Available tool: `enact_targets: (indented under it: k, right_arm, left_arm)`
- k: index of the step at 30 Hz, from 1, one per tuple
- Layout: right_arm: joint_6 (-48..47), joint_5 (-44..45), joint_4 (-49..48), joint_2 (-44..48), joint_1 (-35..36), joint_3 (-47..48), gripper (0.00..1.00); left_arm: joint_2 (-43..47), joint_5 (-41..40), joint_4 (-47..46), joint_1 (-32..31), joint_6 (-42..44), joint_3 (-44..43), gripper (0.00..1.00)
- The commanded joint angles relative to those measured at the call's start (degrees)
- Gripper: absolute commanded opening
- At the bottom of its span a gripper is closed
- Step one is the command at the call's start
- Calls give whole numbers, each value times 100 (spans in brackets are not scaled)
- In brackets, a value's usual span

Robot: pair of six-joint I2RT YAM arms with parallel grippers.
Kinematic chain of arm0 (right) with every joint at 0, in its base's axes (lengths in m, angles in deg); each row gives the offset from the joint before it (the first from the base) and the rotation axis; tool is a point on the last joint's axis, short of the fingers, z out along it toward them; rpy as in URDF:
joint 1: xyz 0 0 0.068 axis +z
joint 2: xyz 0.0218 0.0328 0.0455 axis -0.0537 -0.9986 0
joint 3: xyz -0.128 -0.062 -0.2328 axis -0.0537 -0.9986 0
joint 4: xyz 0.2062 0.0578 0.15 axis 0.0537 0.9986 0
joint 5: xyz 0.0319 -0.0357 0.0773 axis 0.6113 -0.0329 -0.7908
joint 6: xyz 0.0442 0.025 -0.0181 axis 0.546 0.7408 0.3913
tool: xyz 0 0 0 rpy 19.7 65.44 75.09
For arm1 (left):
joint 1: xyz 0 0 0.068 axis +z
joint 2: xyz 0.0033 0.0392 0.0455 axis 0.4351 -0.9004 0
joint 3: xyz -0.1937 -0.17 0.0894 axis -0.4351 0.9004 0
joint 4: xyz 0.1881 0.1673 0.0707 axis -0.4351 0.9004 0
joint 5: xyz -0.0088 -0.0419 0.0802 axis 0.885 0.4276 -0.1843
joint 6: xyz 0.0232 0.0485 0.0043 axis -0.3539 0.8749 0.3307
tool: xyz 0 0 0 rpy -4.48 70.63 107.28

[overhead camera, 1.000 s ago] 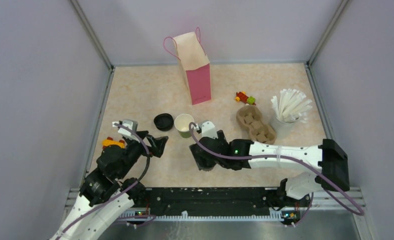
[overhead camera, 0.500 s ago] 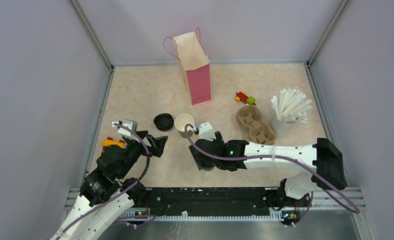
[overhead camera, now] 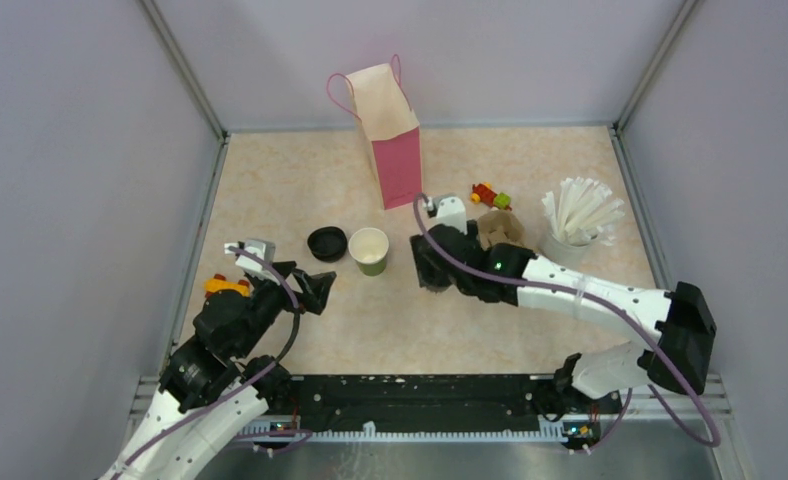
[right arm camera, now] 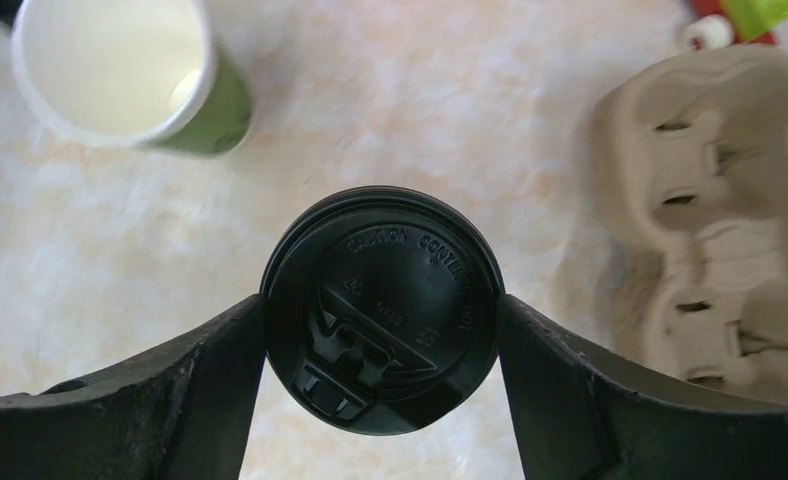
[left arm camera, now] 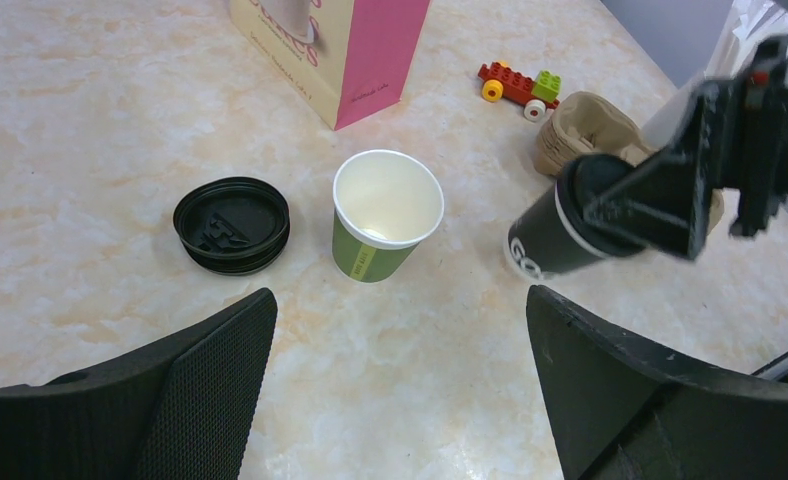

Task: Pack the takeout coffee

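My right gripper is shut on a black paper cup with a black lid, one finger on each side of the lid rim. In the left wrist view the black cup hangs tilted, white lettering on its side, just left of the brown pulp carrier. An open green cup with a pale inside stands at mid-table, with a loose black lid lying to its left. My left gripper is open and empty, near the front left, short of the green cup.
A pink paper bag stands at the back centre. A small toy car lies behind the carrier. A pale cup of white straws stands at the right. A yellow-orange object sits by the left arm.
My right gripper has carried the black cup from the front centre back and to the right, next to the carrier. The left arm has not moved.
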Motion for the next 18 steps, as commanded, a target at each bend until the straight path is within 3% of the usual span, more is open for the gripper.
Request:
enact_targets:
  k: [1, 10, 18]
  right_arm:
    - [-724, -333, -567, 81, -872, 128, 78]
    - [-1297, -670, -736, -1077, -1701, 1115, 79]
    - [-1363, -779, -666, -1938, -1852, 1686, 81]
  left_arm:
    - [-22, 66, -207, -16, 75, 21, 99]
    - [-86, 124, -207, -16, 75, 24, 99]
    - [-210, 180, -220, -16, 97, 28, 99]
